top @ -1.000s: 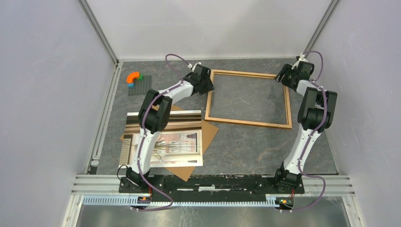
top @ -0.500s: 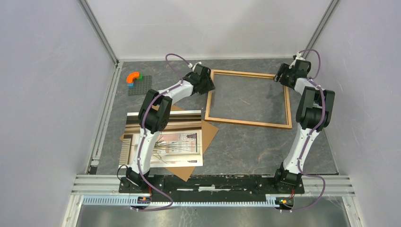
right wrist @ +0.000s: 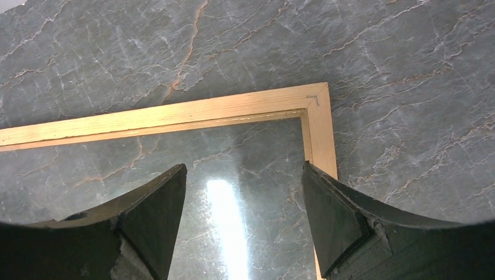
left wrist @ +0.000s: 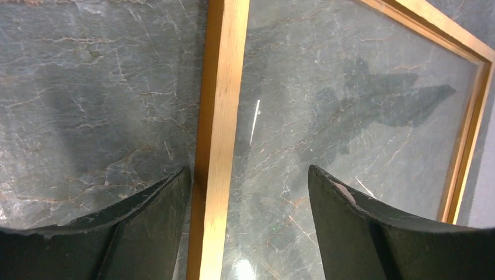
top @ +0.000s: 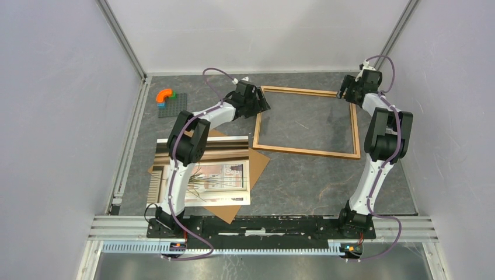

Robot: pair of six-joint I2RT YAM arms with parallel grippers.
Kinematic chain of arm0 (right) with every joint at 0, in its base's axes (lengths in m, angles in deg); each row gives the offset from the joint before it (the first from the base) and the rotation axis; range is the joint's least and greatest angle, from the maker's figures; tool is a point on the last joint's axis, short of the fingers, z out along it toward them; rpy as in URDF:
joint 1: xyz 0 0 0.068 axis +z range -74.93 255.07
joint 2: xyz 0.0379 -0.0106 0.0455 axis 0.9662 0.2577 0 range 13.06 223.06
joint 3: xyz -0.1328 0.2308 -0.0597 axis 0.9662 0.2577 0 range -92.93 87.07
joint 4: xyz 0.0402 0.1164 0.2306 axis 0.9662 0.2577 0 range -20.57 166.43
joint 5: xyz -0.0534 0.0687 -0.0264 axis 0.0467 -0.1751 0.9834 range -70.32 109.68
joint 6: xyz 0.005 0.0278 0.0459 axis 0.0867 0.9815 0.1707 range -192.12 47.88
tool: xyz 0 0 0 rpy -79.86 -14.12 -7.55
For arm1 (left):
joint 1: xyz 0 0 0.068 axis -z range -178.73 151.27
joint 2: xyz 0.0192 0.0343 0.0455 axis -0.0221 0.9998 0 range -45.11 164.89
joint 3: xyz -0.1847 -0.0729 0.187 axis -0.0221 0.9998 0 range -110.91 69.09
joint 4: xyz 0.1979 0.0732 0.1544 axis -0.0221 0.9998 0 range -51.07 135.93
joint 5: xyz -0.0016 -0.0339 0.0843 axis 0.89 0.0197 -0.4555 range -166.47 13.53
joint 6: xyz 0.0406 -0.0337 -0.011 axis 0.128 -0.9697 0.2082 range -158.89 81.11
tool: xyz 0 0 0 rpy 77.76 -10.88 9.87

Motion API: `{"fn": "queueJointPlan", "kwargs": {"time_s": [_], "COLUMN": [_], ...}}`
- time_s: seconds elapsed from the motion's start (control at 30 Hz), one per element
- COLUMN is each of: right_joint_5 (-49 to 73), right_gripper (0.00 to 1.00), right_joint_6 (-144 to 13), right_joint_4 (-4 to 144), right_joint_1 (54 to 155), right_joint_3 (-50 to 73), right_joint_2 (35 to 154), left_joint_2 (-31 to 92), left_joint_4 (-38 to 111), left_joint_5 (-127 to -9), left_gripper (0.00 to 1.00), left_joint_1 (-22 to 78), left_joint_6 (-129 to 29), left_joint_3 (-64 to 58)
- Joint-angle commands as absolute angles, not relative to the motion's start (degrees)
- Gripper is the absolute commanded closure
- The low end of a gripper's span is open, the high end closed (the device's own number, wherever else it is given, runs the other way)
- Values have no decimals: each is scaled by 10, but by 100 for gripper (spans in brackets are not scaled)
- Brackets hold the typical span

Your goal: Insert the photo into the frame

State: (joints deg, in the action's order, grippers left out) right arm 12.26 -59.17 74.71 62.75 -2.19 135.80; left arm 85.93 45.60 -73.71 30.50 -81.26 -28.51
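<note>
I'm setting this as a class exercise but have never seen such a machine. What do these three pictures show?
Two robot arms are bolted to a grey marbled table. One picture looks down from above; the other two come from a camera on each wrist, showing that arm's own hand. The left hand and right hand are both open, holding nothing, at the far corners of the thin light-wood picture frame. Nearer the bases, the printed photo lies on a flat brown backing board.

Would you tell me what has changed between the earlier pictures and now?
The left pincer shifted slightly right over the left rail of the frame, jaws open astride it. The right pincer eased toward the far corner, open. The frame, photo and backing board stayed put.
</note>
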Motion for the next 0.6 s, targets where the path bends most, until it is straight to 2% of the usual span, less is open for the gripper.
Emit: {"fn": "queueJointPlan", "kwargs": {"time_s": [0.0, 0.57], "right_joint_5": [143, 149], "right_gripper": [21, 20], "right_joint_6": [-598, -600], "right_joint_4": [727, 748], "right_joint_1": [628, 629], "right_joint_3": [-36, -49], "right_joint_2": [1373, 1398], "left_joint_2": [819, 811], "left_joint_4": [393, 338], "left_joint_5": [-684, -650], "left_gripper": [19, 15], "left_joint_1": [291, 280], "left_joint_6": [-826, -843], "left_joint_3": [-269, -244]}}
